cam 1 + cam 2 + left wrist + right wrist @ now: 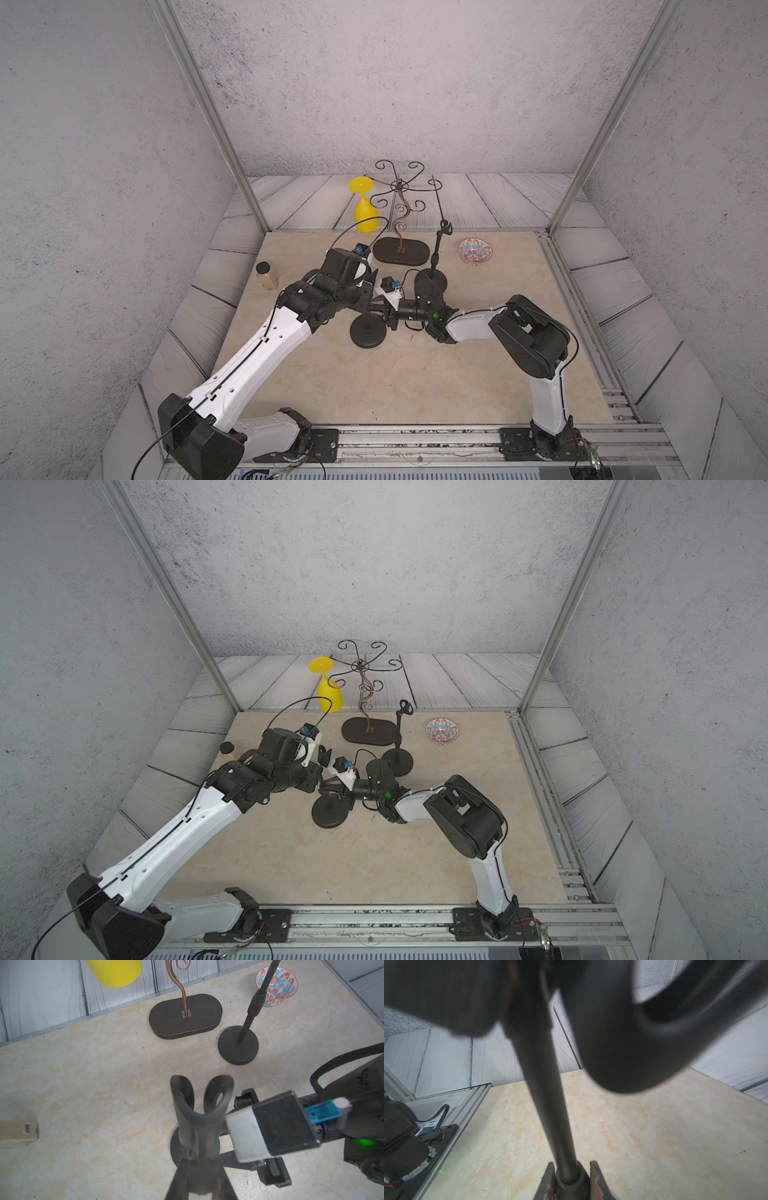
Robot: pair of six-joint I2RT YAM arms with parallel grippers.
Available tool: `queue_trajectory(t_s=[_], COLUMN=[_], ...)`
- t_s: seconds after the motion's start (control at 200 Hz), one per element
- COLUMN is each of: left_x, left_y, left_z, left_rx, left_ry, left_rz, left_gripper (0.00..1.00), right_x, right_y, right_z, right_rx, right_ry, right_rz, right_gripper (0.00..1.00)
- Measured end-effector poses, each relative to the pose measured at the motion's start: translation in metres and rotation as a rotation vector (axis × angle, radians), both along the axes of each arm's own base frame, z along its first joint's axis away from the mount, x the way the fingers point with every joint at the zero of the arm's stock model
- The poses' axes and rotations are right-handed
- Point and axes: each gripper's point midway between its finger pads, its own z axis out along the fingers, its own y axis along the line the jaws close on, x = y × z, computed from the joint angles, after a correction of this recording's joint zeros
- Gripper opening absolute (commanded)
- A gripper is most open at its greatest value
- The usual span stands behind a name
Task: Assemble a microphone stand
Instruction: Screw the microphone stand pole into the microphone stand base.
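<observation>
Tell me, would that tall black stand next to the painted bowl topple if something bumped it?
Probably not from a light nudge: the stand sits on a wide, thick round base that looks heavy for its size. A push high on its thin pole seems likelier to tip it, since it stands tall and narrow. It looks rigid, not floppy.
</observation>
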Motion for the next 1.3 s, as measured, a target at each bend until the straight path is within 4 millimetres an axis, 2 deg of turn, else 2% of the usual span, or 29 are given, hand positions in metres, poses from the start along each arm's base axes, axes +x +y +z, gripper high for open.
queue_trajectory(t_s=[0.095, 0.2, 0.33, 0.43, 0.48, 0.56, 0.601, 0.636, 0.746, 0.876, 1.031, 1.166, 1.301], left_x=[0.0, 0.001, 0.002, -0.001, -0.001, 0.0, 0.0, 0.0, -0.001, -0.003, -0.003, -0.003, -0.003], left_y=[0.0, 0.001, 0.003, 0.0, 0.0, 0.002, 0.002, 0.001, 0.002, 0.003, 0.002, 0.001, 0.001], left_z=[0.0, 0.0, 0.0, 0.0, 0.0, 0.0, 0.0, 0.0, 0.0, 0.0, 0.0, 0.0, 0.0], left_rx=[0.001, 0.004, 0.006, -0.001, -0.004, -0.001, -0.002, -0.004, -0.003, -0.002, -0.006, -0.012, -0.013], left_ry=[0.0, -0.002, -0.003, 0.003, 0.005, 0.004, 0.004, 0.003, 0.006, 0.008, 0.006, 0.008, 0.007], left_rz=[0.001, 0.005, 0.011, -0.002, -0.004, 0.003, 0.004, 0.002, 0.001, 0.001, -0.002, -0.007, -0.008], left_gripper=[0.02, 0.02, 0.02, 0.02, 0.02, 0.02, 0.02, 0.02, 0.02, 0.02, 0.02, 0.02, 0.02], right_x=[0.001, -0.001, -0.002, -0.006, -0.008, -0.01, -0.011, -0.014, -0.027, -0.034, -0.029, -0.018, -0.004], right_y=[0.001, 0.004, 0.007, 0.001, 0.003, 0.01, 0.014, 0.018, 0.024, 0.019, 0.004, -0.006, -0.008], right_z=[-0.002, -0.003, -0.002, -0.002, -0.001, 0.0, -0.001, -0.003, -0.01, -0.024, -0.036, -0.026, -0.01], right_rx=[0.004, 0.022, 0.035, 0.061, 0.068, 0.071, 0.079, 0.079, 0.085, 0.058, 0.005, 0.002, 0.013], right_ry=[-0.013, -0.052, -0.066, -0.029, -0.021, -0.017, -0.017, -0.023, -0.055, -0.067, -0.034, -0.006, -0.013], right_rz=[-0.042, -0.168, -0.535, -0.788, -0.858, -0.902, -0.888, -0.858, -0.729, -0.545, -0.333, -0.199, -0.118], right_gripper=[0.0, 0.0, 0.0, 0.0, 0.12, 0.48, 0.6, 0.66, 0.7, 0.67, 0.61, 0.57, 0.5])
